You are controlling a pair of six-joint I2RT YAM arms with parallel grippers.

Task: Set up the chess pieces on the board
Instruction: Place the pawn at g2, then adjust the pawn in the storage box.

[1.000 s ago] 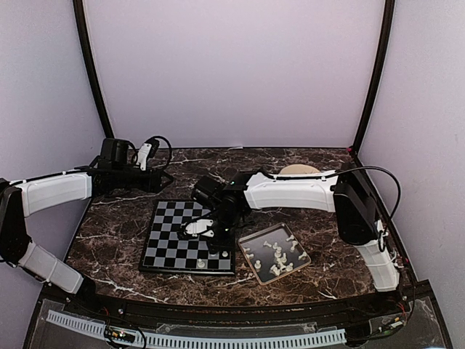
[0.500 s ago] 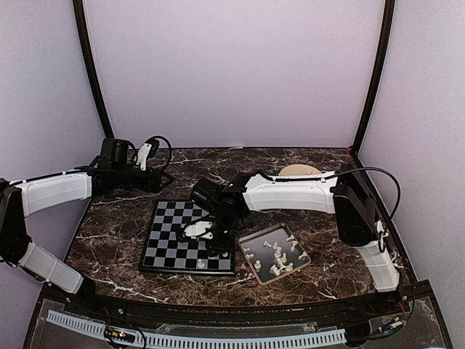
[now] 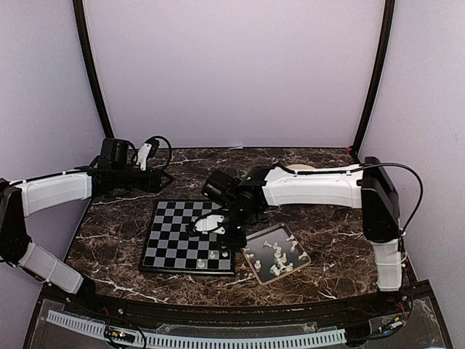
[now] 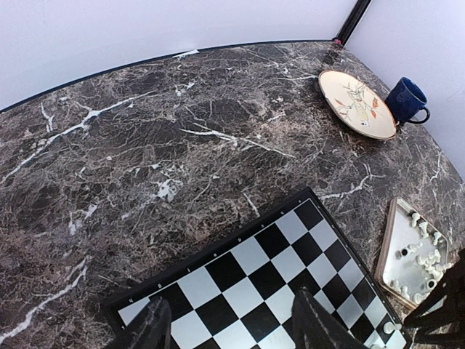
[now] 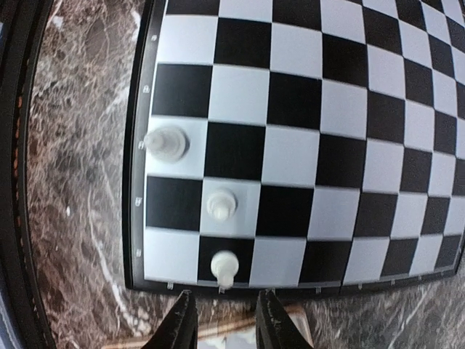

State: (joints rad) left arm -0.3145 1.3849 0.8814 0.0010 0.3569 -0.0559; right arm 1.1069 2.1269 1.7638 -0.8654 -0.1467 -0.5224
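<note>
Marble table (image 3: 327, 225) is enclosed by pale walls. Board (image 3: 174, 243) is seen lower centre in the top view. Three pieces (image 5: 221, 205) are set near its lower-right corner, and others lie in the tray (image 3: 251, 265) beside it. Right gripper (image 5: 224, 323) is narrowly parted and empty above that corner. Left gripper (image 4: 232, 331) is held wide and empty.

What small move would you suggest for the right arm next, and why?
Probably swing the open, empty right gripper over to the square metal tray: only three small white chess pieces stand on the black-and-grey checkered board, and many more lie there.
</note>
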